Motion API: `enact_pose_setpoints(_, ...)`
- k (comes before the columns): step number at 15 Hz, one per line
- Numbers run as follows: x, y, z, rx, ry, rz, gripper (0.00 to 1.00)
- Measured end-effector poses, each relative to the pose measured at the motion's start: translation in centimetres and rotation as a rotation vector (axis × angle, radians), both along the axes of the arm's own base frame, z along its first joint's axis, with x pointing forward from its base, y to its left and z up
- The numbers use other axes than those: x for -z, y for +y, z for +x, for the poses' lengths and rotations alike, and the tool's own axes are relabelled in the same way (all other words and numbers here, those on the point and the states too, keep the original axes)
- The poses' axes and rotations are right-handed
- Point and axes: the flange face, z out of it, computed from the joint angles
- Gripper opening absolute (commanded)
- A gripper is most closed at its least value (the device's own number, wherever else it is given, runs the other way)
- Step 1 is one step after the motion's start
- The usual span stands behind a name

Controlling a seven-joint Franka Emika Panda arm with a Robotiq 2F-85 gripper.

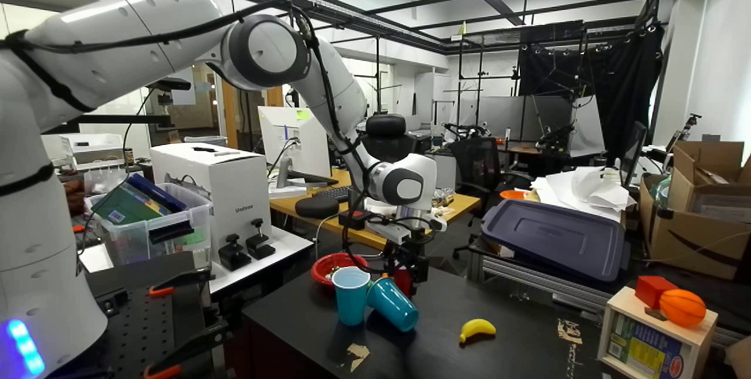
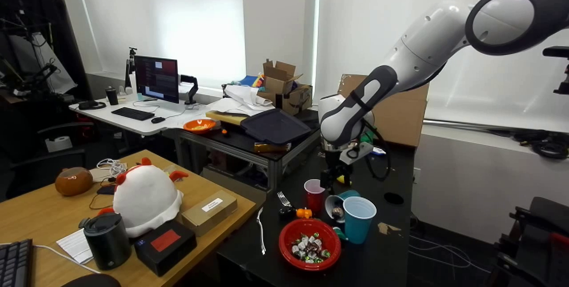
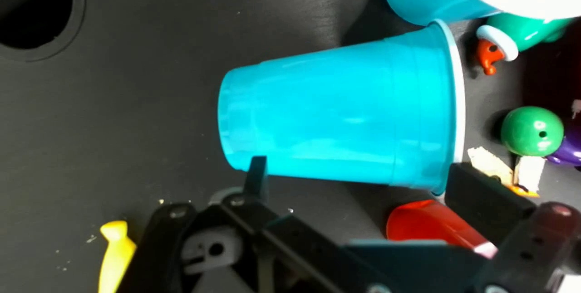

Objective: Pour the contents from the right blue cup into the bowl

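The right blue cup (image 1: 394, 304) lies on its side on the black table, beside the upright lighter blue cup (image 1: 351, 303). In an exterior view its open mouth (image 2: 331, 202) faces the bowl's side, and a small round thing shows inside. The wrist view shows its side wall (image 3: 336, 111) from above. The red bowl (image 2: 285, 251) holds several wrapped candies and stands near the table's end; it also shows behind the cups (image 1: 321, 267). My gripper (image 3: 356, 168) is open, its fingers apart near the lying cup's base and rim. Whether they touch it I cannot tell.
A red cup (image 2: 314, 198) stands close to the gripper. Small toy figures (image 2: 304, 213) lie between the bowl and cups. A fork (image 2: 284, 199), a white strip (image 2: 261, 231) and a yellow banana (image 1: 477, 328) are on the table. A wooden box (image 1: 654, 332) stands nearby.
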Motion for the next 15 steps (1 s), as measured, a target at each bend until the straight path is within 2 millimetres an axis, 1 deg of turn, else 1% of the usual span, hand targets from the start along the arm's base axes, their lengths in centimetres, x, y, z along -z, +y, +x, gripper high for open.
enact_pose_setpoints(5, -0.2, -0.2, 0.1, 0.034, -0.005, -0.019, 1.00)
enact_pose_setpoints(8, -0.7, -0.6, 0.4, 0.048, -0.013, -0.030, 1.00)
enact_pose_setpoints(11, -1.4, -0.9, 0.6, 0.042, -0.022, -0.048, 1.00)
enact_pose_setpoints(15, -1.5, -1.0, 0.7, 0.033, -0.022, -0.079, 1.00)
